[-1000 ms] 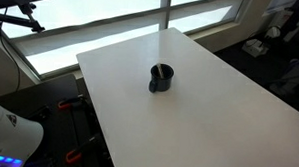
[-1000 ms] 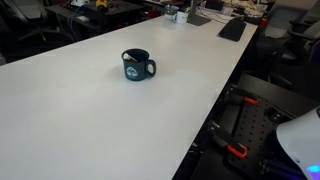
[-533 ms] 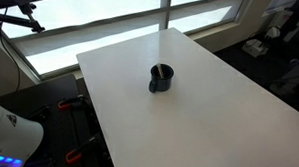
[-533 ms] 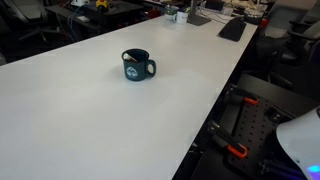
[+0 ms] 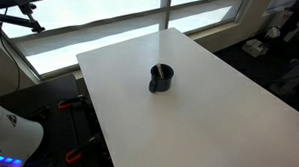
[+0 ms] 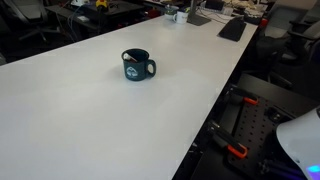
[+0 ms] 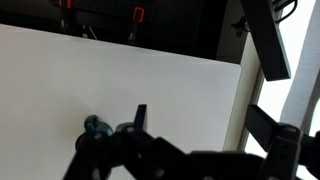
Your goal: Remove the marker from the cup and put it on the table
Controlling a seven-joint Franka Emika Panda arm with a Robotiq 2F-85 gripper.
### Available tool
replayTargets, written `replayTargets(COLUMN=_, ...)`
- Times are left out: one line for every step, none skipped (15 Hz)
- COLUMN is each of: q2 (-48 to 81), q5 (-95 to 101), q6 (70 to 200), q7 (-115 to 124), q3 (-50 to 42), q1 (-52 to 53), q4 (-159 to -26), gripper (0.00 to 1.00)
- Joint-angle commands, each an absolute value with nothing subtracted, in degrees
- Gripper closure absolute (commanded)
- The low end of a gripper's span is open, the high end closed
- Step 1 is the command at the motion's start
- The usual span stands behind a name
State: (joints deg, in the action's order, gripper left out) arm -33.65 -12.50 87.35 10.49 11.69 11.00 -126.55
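Note:
The cup [image 5: 162, 78] is a small dark mug with a side handle. It stands upright near the middle of the white table [image 5: 208, 116] in both exterior views [image 6: 137, 65]. A thin sliver at the cup's rim may be the marker [image 5: 158, 66], but I cannot make it out clearly. My gripper [image 7: 198, 107] appears only in the wrist view, as two dark fingers spread wide apart and empty, high above the table. A small dark round thing that looks like the cup [image 7: 93, 125] sits far below, left of the fingers and partly hidden by the gripper body.
Windows run behind the table's far edge [image 5: 121, 33]. The white robot base [image 5: 8, 134] stands off the table's near corner. A keyboard [image 6: 232, 28] and small items lie at the table's far end. Red clamps [image 7: 137, 15] sit along the table edge, and office chairs stand around.

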Motion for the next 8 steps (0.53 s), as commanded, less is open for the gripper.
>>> replayTargets(q2=-33.6, q5=-12.7, q6=87.1, q7=10.2, q3=12.2, q1=10.3, q4=-126.3, gripper=0.0)
replayTargets(q2=-33.6, q5=-12.7, q6=87.1, q7=10.2, q3=12.2, q1=10.3, q4=-126.3, gripper=0.0)
replayTargets(q2=-33.6, q5=-12.6, q6=87.5, q7=9.7, q3=12.0, q1=10.3, q4=-126.4, gripper=0.0)
replayTargets(q2=-33.3, q5=-12.4, q6=88.1, q7=9.4, q3=11.8, q1=10.1, q4=-126.4, gripper=0.0)
replayTargets(q2=-32.9, q5=-12.5, q6=88.9, q7=9.0, q3=11.4, q1=9.9, q4=-126.4, gripper=0.0)
replayTargets(q2=-32.3, q5=-12.5, q6=90.3, q7=8.5, q3=11.0, q1=9.5, q4=-126.4, gripper=0.0)
replayTargets(q2=-31.8, q5=-12.3, q6=91.7, q7=8.2, q3=10.7, q1=9.1, q4=-126.4, gripper=0.0)
replayTargets(q2=-31.1, q5=-12.3, q6=93.7, q7=8.0, q3=10.3, q1=8.6, q4=-126.4, gripper=0.0)
